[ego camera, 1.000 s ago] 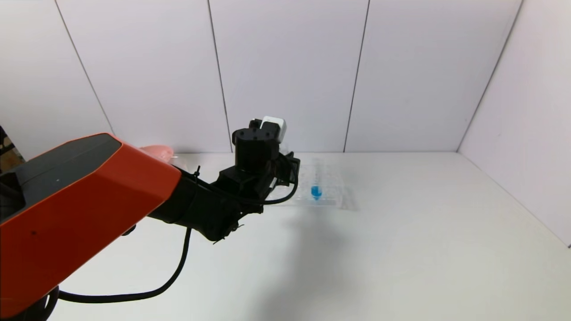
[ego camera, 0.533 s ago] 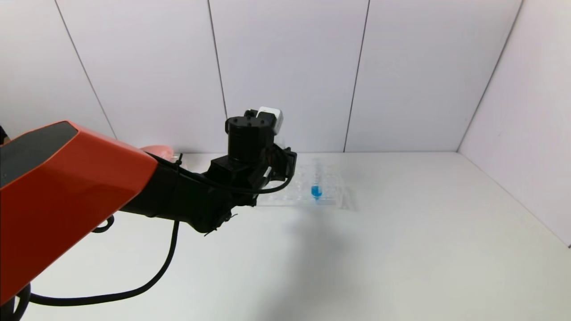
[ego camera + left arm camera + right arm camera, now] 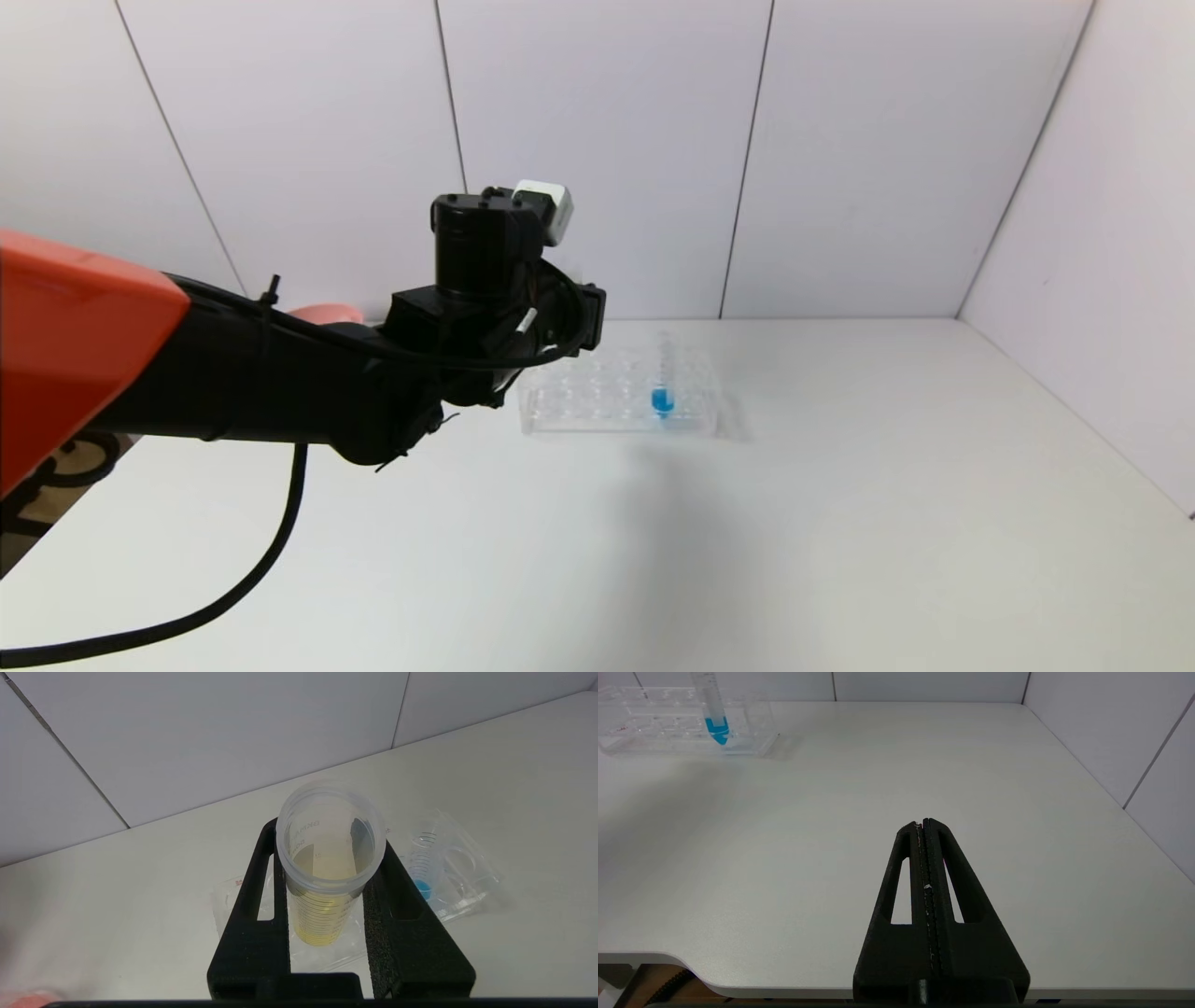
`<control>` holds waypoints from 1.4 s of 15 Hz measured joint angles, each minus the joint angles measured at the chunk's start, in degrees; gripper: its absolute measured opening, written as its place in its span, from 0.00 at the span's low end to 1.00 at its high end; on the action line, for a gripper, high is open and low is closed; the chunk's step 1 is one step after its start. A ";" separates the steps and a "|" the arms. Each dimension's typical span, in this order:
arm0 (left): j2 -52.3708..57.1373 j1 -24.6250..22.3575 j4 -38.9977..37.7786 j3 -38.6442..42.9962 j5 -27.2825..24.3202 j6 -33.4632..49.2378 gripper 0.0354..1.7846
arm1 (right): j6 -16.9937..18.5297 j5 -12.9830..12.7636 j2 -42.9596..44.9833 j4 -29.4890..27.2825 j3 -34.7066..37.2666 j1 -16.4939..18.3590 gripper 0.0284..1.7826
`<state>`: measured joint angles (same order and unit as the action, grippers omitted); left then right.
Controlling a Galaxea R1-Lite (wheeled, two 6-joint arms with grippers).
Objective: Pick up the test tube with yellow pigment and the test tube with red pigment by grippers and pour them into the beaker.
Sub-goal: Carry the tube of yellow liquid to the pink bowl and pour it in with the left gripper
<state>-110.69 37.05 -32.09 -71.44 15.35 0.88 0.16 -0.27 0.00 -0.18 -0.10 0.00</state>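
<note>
The clear slim test tube with yellow pigment (image 3: 327,891) stands upright between my left fingers (image 3: 247,933), over the left end of the clear many-holed plastic rack (image 3: 597,397) at the back of the white counter (image 3: 840,513). A clear tube with blue liquid (image 3: 662,390) stands in the rack's right part. A pink bowl (image 3: 327,313) sits left of the rack, behind my left arm. My right fingers (image 3: 909,840) hang over the counter's near edge, well apart from the rack.

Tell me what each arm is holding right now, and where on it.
Left gripper: clear graduated test tube with yellow pigment, clamped on its sides below the rim. Right gripper: shut, holding nothing.
</note>
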 joint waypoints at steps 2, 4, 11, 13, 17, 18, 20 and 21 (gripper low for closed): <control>2.89 -0.74 2.95 -0.06 -0.72 -0.13 0.24 | -0.05 0.00 0.00 0.00 0.00 0.00 0.05; 5.49 -2.49 6.31 -0.39 -1.93 -0.15 0.24 | 0.00 0.00 0.00 0.00 0.00 0.00 0.05; 12.00 -12.08 14.20 -1.13 -7.83 -0.22 0.24 | -0.02 0.00 0.00 0.00 0.00 0.00 0.05; 13.36 -14.95 15.36 -1.16 -9.57 -0.26 0.24 | -0.02 0.00 0.00 0.00 0.00 0.00 0.05; 15.24 -21.48 15.60 -1.05 -12.21 -0.35 0.24 | -0.02 0.00 0.00 0.00 0.00 0.00 0.05; 15.59 -23.38 15.58 -0.87 -13.67 -0.28 0.24 | -0.02 0.02 0.00 0.00 0.00 0.00 0.05; 16.15 -26.66 15.53 -0.69 -15.59 -0.22 0.24 | 0.00 0.00 0.00 0.00 0.00 0.00 0.05; 16.42 -28.48 15.56 -0.55 -16.69 -0.15 0.24 | -0.02 0.00 0.00 0.00 0.00 0.00 0.05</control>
<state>-94.27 8.57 -16.53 -71.99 -1.34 0.73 0.13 -0.27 0.00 -0.18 -0.10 0.00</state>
